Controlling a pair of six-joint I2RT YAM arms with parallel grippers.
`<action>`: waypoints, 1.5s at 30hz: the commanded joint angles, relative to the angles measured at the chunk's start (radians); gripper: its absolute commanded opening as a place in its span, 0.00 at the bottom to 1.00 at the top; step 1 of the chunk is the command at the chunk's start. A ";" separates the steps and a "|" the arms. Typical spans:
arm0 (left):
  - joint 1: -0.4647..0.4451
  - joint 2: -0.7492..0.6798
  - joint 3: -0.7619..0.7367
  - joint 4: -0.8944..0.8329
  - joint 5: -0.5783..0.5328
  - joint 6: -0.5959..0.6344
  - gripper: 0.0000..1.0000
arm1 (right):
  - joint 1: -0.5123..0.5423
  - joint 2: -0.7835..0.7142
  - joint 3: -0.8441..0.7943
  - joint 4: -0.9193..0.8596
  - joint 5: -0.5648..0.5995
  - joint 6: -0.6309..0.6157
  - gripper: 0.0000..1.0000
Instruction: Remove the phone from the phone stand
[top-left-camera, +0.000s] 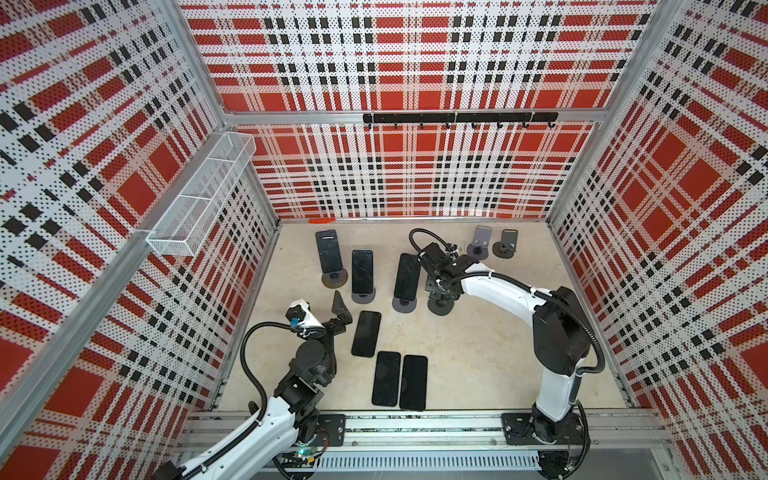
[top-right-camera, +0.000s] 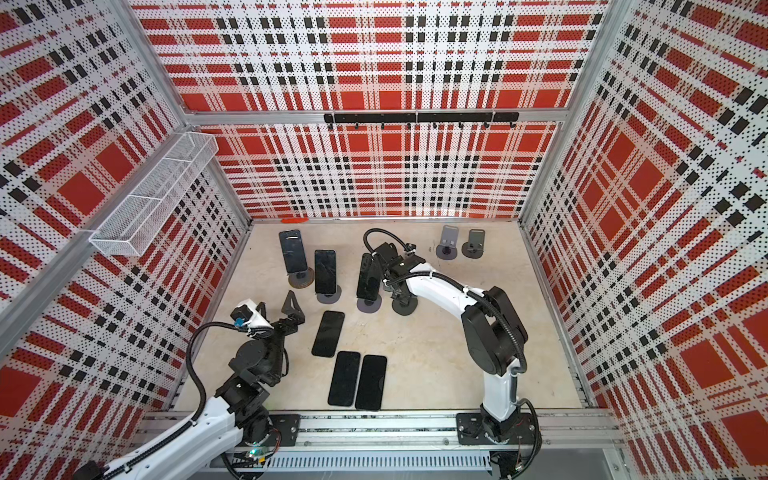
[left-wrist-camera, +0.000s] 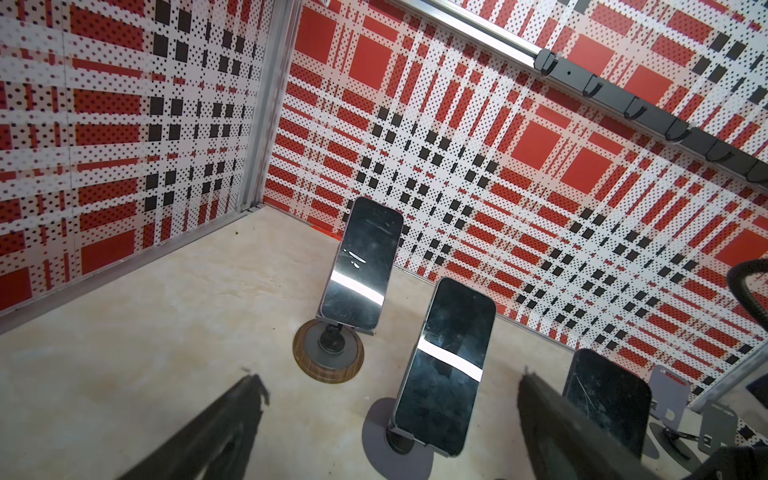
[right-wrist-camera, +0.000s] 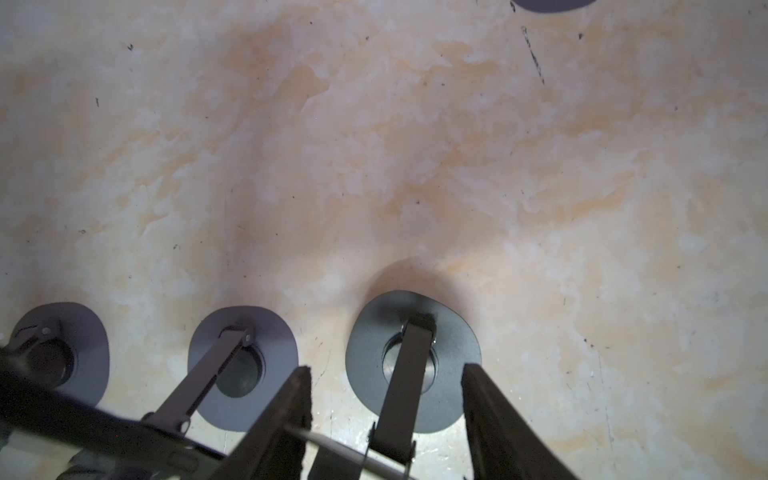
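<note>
Three flat phones (top-left-camera: 365, 333) lie near, three propped phones (top-left-camera: 362, 272) are left to do; the right gripper (right-wrist-camera: 387, 372) seems to pinch a fourth, empty stand (right-wrist-camera: 365, 353), and the left gripper (left-wrist-camera: 392, 382) is spread.

Three flat phones (top-left-camera: 386, 378) crowded the table's (top-left-camera: 490, 357) front centre; propped phones (top-left-camera: 362, 270) and the right gripper (right-wrist-camera: 387, 374) fenced the middle. Bare surface lay open on the right, short of two empty stands (top-left-camera: 482, 243) at the back.
</note>
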 joint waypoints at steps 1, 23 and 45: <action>-0.003 -0.020 -0.017 0.006 0.002 0.008 0.98 | -0.049 -0.051 0.052 0.012 0.011 -0.061 0.57; -0.005 -0.009 -0.019 0.019 0.003 0.007 0.98 | -0.347 0.285 0.469 0.150 -0.265 -0.154 0.60; 0.009 0.022 -0.018 0.030 0.005 0.002 0.98 | -0.403 0.489 0.658 0.135 -0.308 -0.113 0.67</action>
